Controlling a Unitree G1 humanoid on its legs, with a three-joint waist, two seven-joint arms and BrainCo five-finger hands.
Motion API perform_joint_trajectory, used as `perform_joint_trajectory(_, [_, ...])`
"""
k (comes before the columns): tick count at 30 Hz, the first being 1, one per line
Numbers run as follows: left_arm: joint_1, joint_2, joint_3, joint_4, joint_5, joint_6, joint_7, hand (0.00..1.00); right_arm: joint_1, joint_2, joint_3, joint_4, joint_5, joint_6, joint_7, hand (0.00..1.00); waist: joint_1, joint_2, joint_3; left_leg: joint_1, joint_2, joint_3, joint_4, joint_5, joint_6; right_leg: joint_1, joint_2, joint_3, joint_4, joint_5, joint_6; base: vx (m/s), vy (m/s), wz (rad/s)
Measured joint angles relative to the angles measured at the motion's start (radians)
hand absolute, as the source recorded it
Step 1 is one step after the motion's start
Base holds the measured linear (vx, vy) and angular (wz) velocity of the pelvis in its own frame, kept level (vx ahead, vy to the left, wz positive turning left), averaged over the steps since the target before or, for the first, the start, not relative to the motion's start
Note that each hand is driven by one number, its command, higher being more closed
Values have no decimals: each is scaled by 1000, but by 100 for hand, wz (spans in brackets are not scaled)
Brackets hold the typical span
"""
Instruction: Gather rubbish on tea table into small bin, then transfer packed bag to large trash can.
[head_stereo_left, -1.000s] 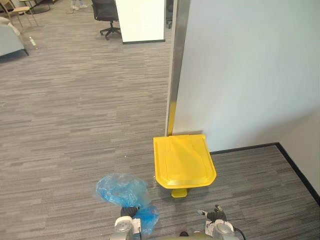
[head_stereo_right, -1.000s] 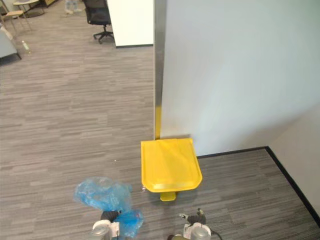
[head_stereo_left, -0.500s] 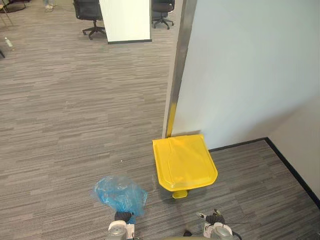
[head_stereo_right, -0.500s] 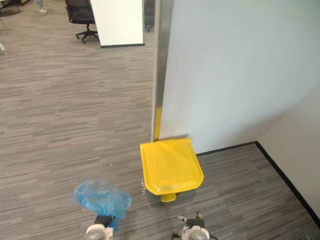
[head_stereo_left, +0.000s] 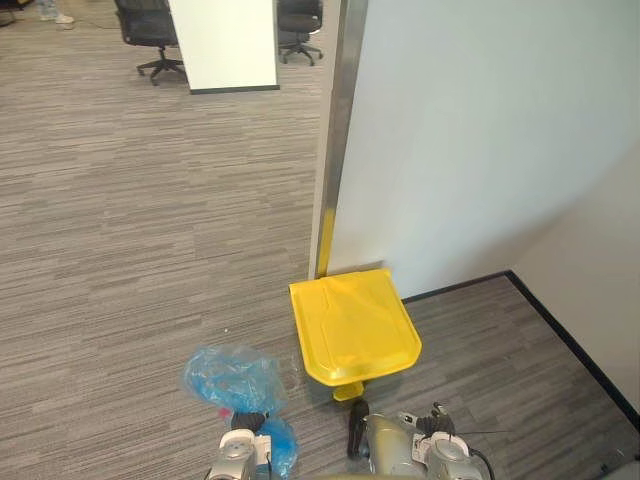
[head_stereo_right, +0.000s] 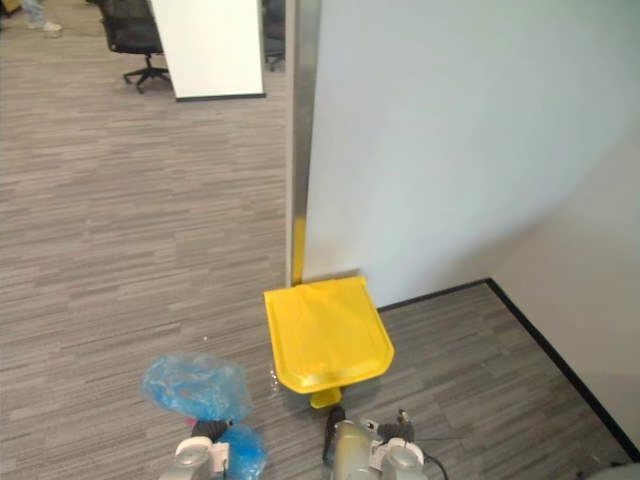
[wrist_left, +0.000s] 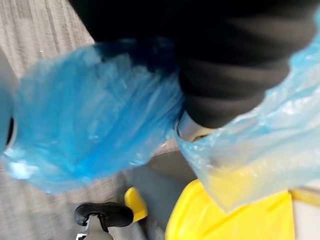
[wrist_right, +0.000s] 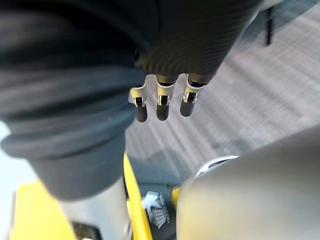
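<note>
Yellow plastic trash can (head_stereo_left: 353, 327), lid down, 12 o'clock, against grey wall (head_stereo_left: 480, 150). Packed blue translucent plastic bag (head_stereo_left: 232, 378) at its 8 o'clock, carried at left hand (wrist_left: 235, 70); grip hidden by the bag, cannot tell. Right hand (wrist_right: 161, 107) relaxed and empty, probably kept free for the lid.

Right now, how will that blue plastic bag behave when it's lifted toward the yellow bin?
The blue bag will probably be floppy: its thin film is crumpled and bunched at the left robot hand. It likely weighs little, since it looks puffed and see-through. Expect it to sag and swing.
</note>
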Motion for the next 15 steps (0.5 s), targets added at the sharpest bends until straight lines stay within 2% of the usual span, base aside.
perform_joint_trajectory(2, [-5, -12, 1, 1, 6, 0, 0, 100, 1, 5, -37, -2, 1, 0, -3, 0, 1, -2, 5, 7, 0, -37, 2, 0, 1, -11, -6, -6, 63, -14, -21, 235, -101, 32])
perform_joint_trajectory(5, [-3, -23, 0, 0, 9, 0, -2, 100, 16, 8, -50, -3, 3, 0, -4, 0, 5, -7, 3, 12, 12, -65, 36, 0, 1, -8, -23, -28, 148, -83, -28, 159, -81, 30])
perform_joint_trajectory(7, [-2, -24, 1, 0, 10, 1, -3, 100, 23, 10, -56, -4, 5, 0, -3, 0, 5, -7, 2, 29, 18, -73, 32, 0, 1, 7, -34, -45, 171, -103, -34, 93, -44, 30])
perform_joint_trajectory(9, [0, -27, 0, 0, 15, 1, -6, 100, 29, 6, -53, -2, 5, 2, -3, 0, 8, -4, -11, 28, 31, -77, 27, 0, 0, 13, -32, -56, 163, -108, -35, 75, -23, 17])
perform_joint_trajectory(15, [8, -27, 0, 0, 19, 2, -13, 100, 29, 2, -27, -3, 4, 6, -2, 0, 9, -1, -32, 21, 21, -89, -33, 4, -6, -12, -36, -62, 156, -110, -35, 23, -3, 3])
